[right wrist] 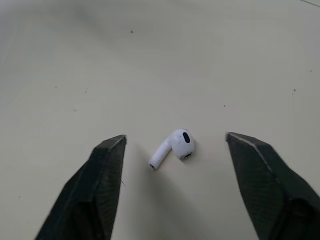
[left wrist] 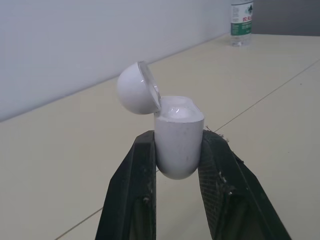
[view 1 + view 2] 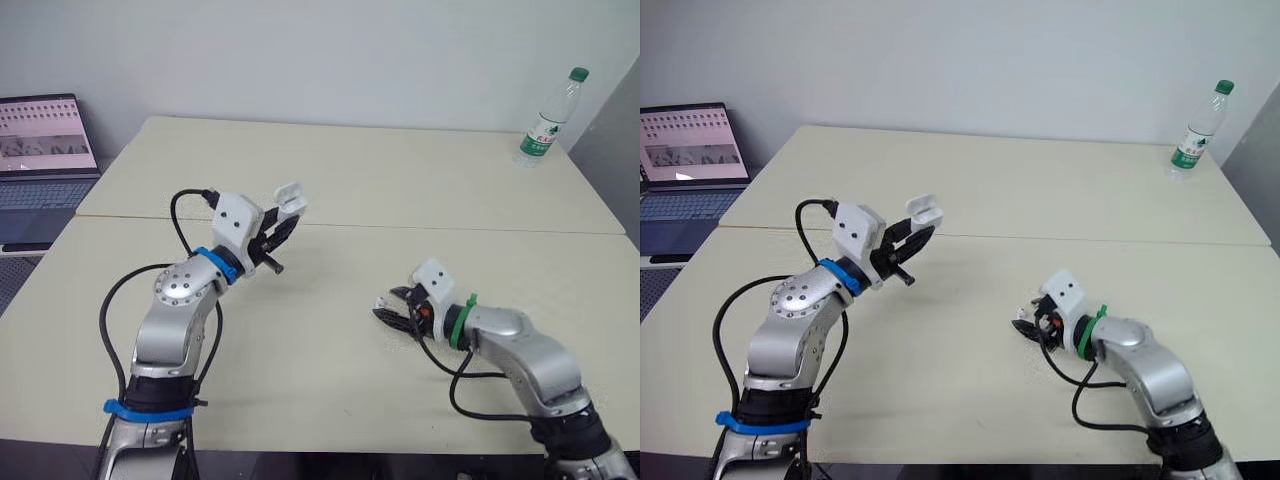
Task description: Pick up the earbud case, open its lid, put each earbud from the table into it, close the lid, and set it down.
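The left gripper (image 2: 177, 144) gripped the earbud case (image 2: 179, 132) by its body, leaving the open lid (image 2: 134, 91) free beyond the jaws; the right gripper (image 1: 175, 136) was spread wide and empty, straddling an earbud (image 1: 176, 146) on the table (image 1: 150, 55), seemingly to pinch it.

The laptop (image 3: 45, 150) is cut by the picture's edge, and the bottle (image 2: 242, 25) loses its cap in the left wrist view. Fingers (image 2: 131, 190) of the left tool (image 3: 284, 222) hide the lower sides of the earbud case (image 2: 179, 135).
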`<action>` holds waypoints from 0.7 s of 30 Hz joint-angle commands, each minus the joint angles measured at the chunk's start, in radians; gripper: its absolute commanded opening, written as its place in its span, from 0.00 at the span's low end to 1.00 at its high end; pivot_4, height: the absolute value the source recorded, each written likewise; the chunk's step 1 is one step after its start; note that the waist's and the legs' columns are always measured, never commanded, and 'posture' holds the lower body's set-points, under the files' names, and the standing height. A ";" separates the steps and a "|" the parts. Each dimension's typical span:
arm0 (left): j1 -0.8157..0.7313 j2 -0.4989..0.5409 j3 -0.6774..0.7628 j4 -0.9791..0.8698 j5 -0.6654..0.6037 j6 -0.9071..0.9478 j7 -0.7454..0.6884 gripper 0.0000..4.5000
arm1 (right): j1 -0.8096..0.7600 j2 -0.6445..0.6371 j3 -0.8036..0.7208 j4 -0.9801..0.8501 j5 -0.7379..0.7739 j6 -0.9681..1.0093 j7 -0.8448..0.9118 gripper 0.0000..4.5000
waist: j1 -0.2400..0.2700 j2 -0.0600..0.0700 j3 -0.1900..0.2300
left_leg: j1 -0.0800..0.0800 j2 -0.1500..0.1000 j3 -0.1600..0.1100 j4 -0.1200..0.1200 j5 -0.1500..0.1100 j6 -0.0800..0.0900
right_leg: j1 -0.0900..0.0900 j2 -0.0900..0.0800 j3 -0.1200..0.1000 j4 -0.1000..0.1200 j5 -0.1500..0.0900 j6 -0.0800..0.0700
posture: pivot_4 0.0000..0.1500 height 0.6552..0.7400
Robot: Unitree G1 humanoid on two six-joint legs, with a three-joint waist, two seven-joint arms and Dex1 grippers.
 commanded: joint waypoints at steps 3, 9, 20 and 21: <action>0.007 0.005 0.014 -0.088 -0.009 0.024 0.058 0.17 | 0.020 0.032 -0.002 -0.061 -0.025 0.010 -0.083 0.58 | 0.001 0.000 0.000 | 0.000 0.000 0.000 0.000 0.000 0.000 | 0.000 0.000 0.000 -0.001 0.000 0.000 | 1.00 1.00; -0.008 0.021 0.007 -0.090 -0.011 0.032 0.063 0.17 | 0.018 0.048 0.030 -0.031 -0.044 0.002 -0.113 0.58 | 0.001 0.000 0.000 | 0.000 0.000 0.000 0.000 0.000 0.000 | 0.000 0.001 -0.001 -0.001 0.000 0.000 | 1.00 1.00; -0.034 0.049 0.010 -0.068 -0.009 0.016 0.059 0.17 | 0.010 0.066 0.075 -0.013 -0.026 0.012 -0.072 0.58 | 0.000 0.000 0.000 | 0.000 0.000 -0.001 0.000 0.000 0.000 | 0.001 0.002 -0.001 -0.001 0.000 0.000 | 1.00 1.00; -0.035 0.050 0.009 -0.067 -0.008 0.015 0.060 0.17 | 0.006 0.069 0.076 -0.006 -0.027 0.010 -0.069 0.58 | 0.000 0.000 0.000 | 0.000 0.000 -0.001 0.000 0.000 0.000 | 0.001 0.002 -0.001 -0.001 0.000 0.000 | 1.00 1.00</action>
